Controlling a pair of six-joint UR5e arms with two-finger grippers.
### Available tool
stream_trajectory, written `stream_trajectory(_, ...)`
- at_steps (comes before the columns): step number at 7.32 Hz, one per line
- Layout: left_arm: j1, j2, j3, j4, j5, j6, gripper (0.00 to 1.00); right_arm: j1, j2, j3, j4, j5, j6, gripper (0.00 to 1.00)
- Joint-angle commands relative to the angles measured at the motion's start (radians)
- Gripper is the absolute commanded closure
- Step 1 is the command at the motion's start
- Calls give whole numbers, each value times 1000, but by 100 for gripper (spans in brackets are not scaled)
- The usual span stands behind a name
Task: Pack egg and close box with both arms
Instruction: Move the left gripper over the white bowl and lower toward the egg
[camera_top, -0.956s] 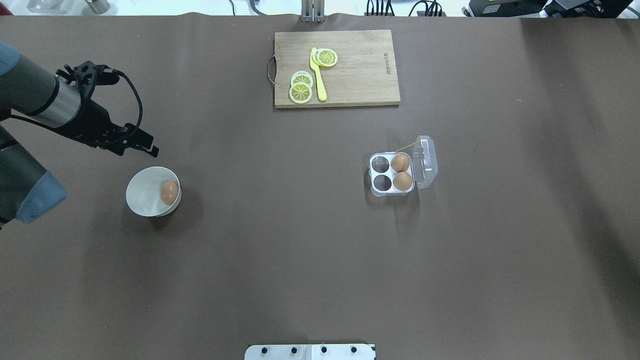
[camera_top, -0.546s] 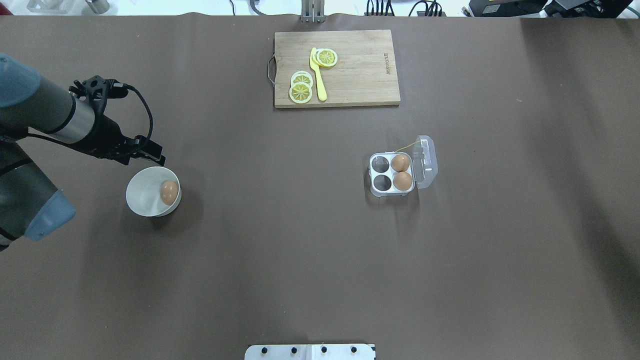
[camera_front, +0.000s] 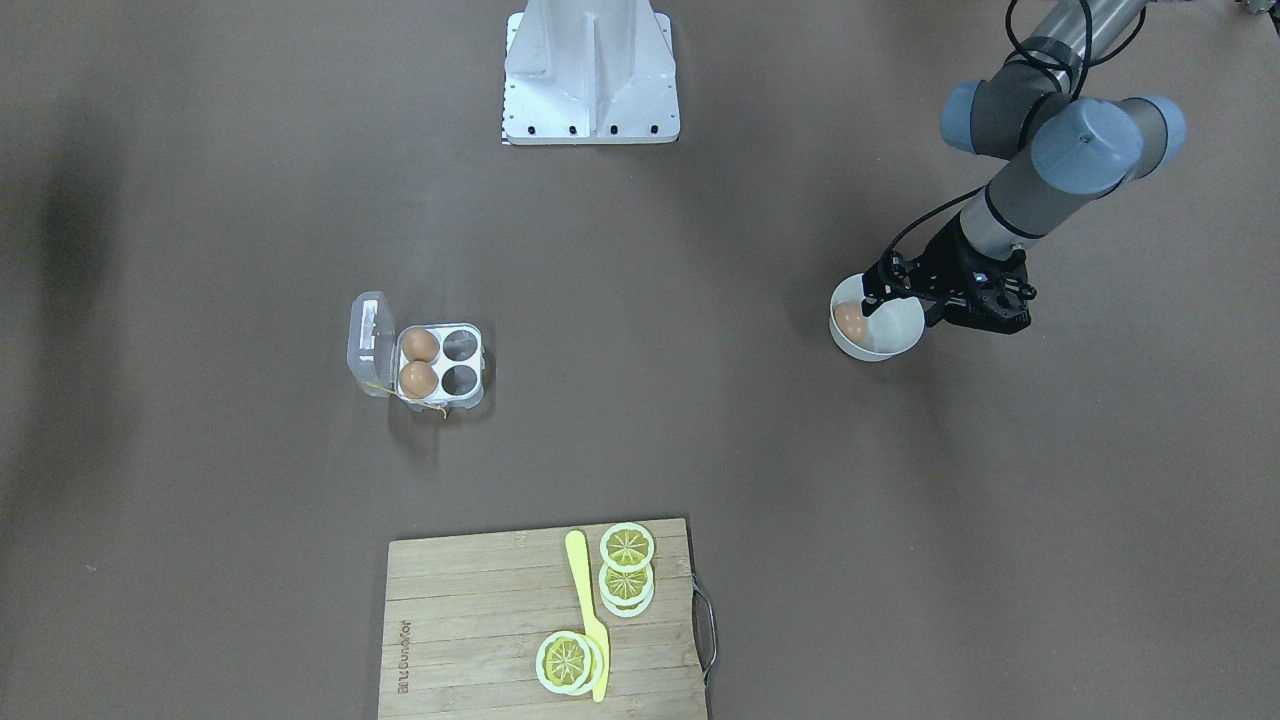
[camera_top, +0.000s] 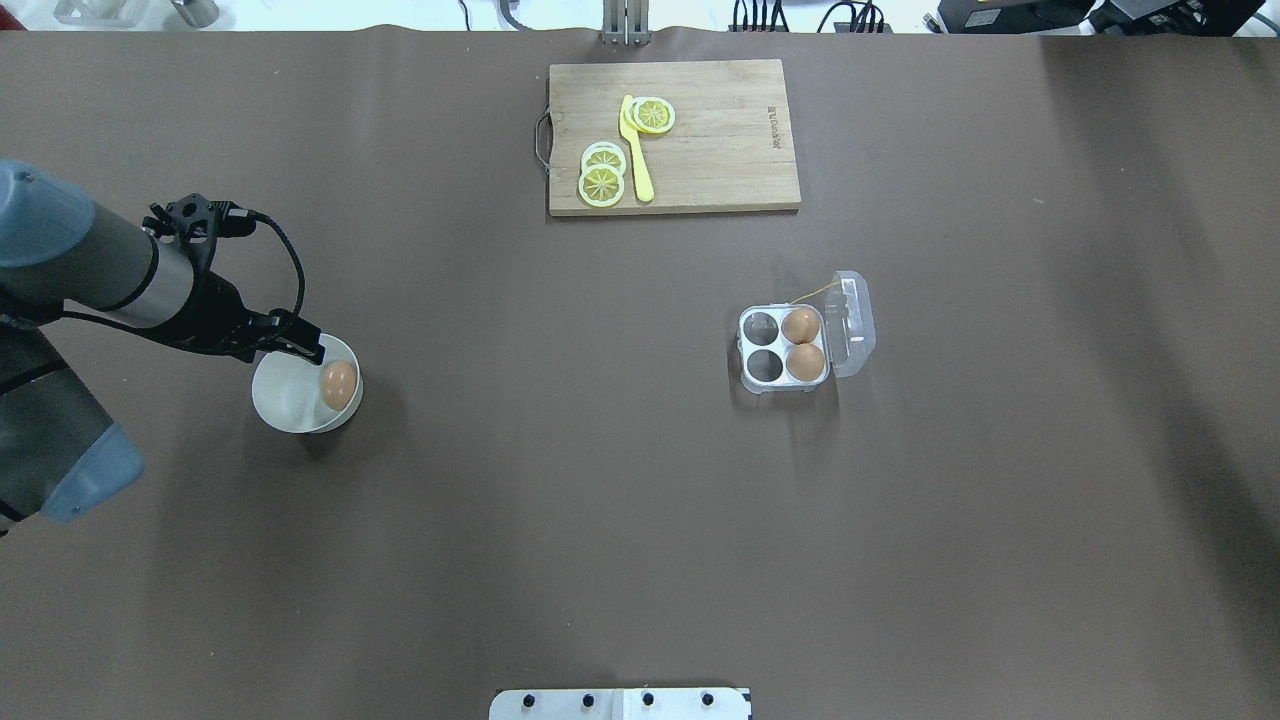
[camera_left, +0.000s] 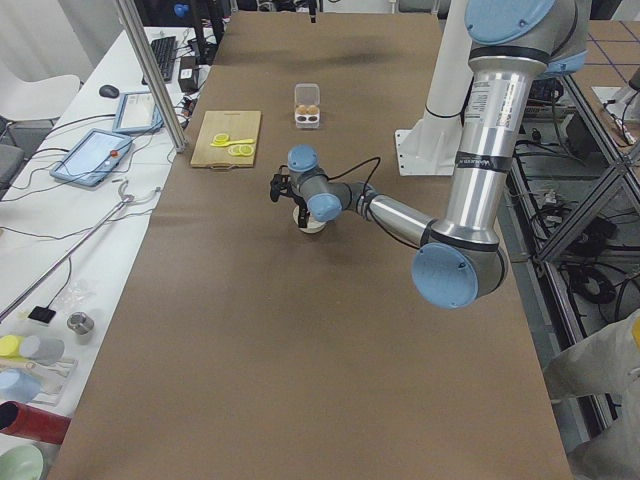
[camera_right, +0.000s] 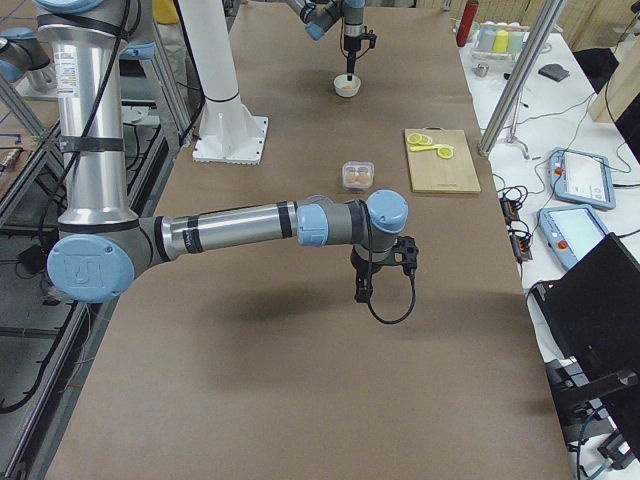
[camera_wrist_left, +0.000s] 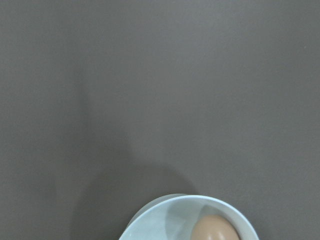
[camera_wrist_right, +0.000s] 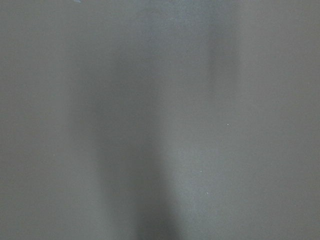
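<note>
A small smooth brown egg (camera_top: 339, 384) lies alone in a round white bowl (camera_top: 275, 405) on the left side of the brown worktop (camera_top: 560, 480). The egg rests against the bowl wall that faces the carton. My left gripper (camera_top: 290, 345) hangs over the bowl's far rim with its fingers spread and nothing between them, close to the egg but apart from it. In my left wrist view, only the bowl's edge and the top of the egg show, at the bottom of the frame.

Well apart, to my right of centre, sits the small clear plastic four-cell egg box (camera_top: 783, 347) with its white tray. The hinged clear lid (camera_top: 852, 325) is thrown open on the side away from the bowl. Two more brown eggs (camera_top: 800, 325) fill the two cells beside the lid, and the two cells nearer the bowl are empty. A thin yellow string (camera_top: 815, 292) runs along the box's far edge.

My right gripper (camera_right: 362, 290) appears only in the side view, raised well above bare worktop on the far side of the box from the bowl. I cannot tell whether it is spread or pressed together.

At the far edge lies a wooden cutting board (camera_top: 720, 140) carrying yellow lemon slices (camera_top: 603, 175) and a yellow plastic knife (camera_top: 636, 150).
</note>
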Motion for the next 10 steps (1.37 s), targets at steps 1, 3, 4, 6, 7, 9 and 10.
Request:
stream_trajectory(1, 24, 3, -16, -20, 2, -30, 7, 0, -1, -4, 0, -2, -1, 0)
stream_trajectory(3, 50, 3, -18, -20, 37, -38, 7, 0, -1, -7, 0, 0, -4, 0)
stream_trajectory(4, 67, 2, -12, -19, 57, -38, 7, 0, -3, -5, 0, 0, -5, 0)
stream_trajectory(6, 67, 6, -10, -20, 56, -38, 7, 0, -14, -5, 0, 0, -7, 0)
stream_trajectory(7, 67, 11, -10, -20, 56, -38, 7, 0, -15, -5, 0, 0, -7, 0)
stream_trajectory(9, 67, 11, -7, -22, 54, -40, 7, 0, -17, -5, 0, 0, -8, 0)
stream_trajectory(10, 67, 9, -4, -22, 56, -40, 7, 0, -17, -4, 0, 0, -5, 0)
